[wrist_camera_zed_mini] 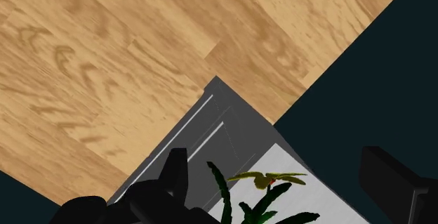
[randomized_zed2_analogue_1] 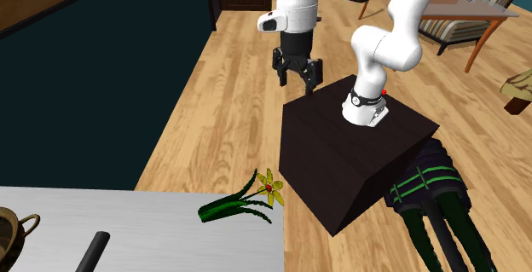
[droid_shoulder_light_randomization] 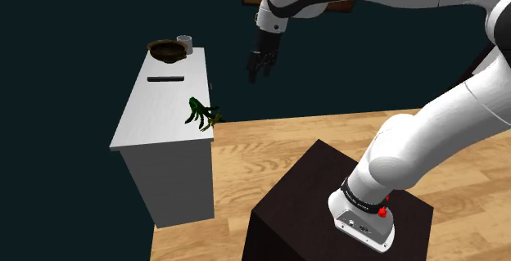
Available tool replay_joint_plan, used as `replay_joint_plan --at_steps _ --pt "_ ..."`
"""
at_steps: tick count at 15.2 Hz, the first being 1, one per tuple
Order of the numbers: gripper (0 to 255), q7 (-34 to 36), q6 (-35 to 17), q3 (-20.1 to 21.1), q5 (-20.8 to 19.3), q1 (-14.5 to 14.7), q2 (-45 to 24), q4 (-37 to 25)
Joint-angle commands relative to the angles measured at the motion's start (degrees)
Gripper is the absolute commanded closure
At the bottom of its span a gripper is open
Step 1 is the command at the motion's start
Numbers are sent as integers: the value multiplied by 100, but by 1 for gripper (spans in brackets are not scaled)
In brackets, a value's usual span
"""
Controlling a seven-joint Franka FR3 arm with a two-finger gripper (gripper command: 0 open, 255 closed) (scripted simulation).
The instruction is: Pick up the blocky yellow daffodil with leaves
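Near the shoulder view's centre-left, I saw the yellow daffodil (droid_shoulder_light_randomization: 201, 114) lying at the table's (droid_shoulder_light_randomization: 156, 108) edge, leaves trailing. My jaws hung apart and empty, higher and further right, well apart from it.

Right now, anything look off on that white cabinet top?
The daffodil lies on its side at the very corner of the cabinet, and its bloom seems to poke past the edge over the floor. A nudge might tip it off. The bowl, cup and black bar look fine.
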State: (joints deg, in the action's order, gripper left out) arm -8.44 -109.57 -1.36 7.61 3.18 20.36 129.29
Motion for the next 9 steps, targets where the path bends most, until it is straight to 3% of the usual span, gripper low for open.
replay_joint_plan --at_steps 1,9 --pt "0 -56 -293 3 47 27 -424 -128" --pt "0 -149 -1054 96 230 148 -2122 -1052"
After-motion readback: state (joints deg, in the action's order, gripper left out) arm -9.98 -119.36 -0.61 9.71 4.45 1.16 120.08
